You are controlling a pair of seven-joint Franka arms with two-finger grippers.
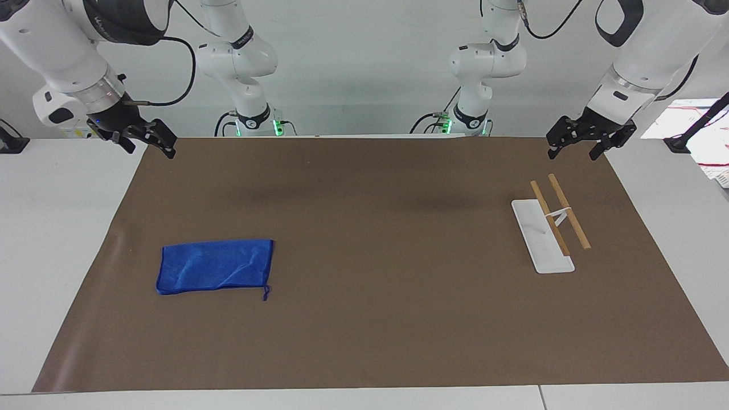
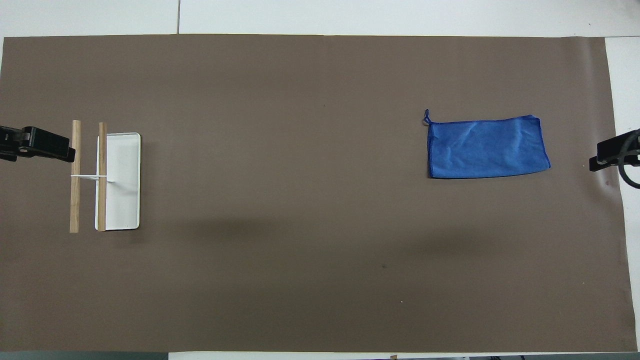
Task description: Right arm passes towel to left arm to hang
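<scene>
You face a light, limp towel (image 1: 215,266) flat on the tabletop (image 1: 364,319), so pinch an edge; both the right claw (image 1: 149,140) and the left claw (image 1: 589,139) hang open and empty.

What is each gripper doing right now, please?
Left gripper: open, holding nothing, raised near the rack.
Right gripper: open, holding nothing, raised at its own end; the towel lies flat on the mat.

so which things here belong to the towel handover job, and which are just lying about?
In the job: towel, flat on the mat; rack with two wooden bars; right gripper and left gripper, both waiting, open.
Lying about: brown mat; papers off the table.
</scene>
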